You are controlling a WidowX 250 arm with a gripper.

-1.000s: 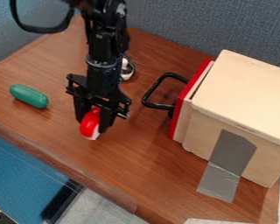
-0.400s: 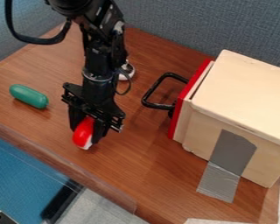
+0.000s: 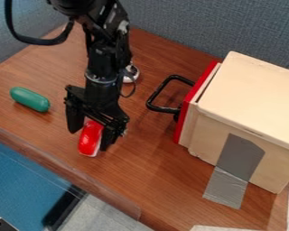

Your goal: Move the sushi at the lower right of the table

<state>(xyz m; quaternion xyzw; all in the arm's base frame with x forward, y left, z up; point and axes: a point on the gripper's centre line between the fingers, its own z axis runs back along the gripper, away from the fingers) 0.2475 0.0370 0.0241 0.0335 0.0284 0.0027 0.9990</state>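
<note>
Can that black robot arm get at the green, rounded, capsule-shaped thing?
Probably yes: the black two-finger gripper is nearby, with brown wooden tabletop between them. But its open fingers straddle the red-and-white toy sushi, so it would likely have to lift clear first.

1 table (image 3: 148, 173), 1 gripper (image 3: 89, 139), 1 red/wht. sushi (image 3: 90, 139), 1 grn. veg. (image 3: 30, 99), 1 box (image 3: 249, 99) w/ 1 blk. handle (image 3: 164, 109) & 1 silver obj. (image 3: 130, 75) are seen.
</note>
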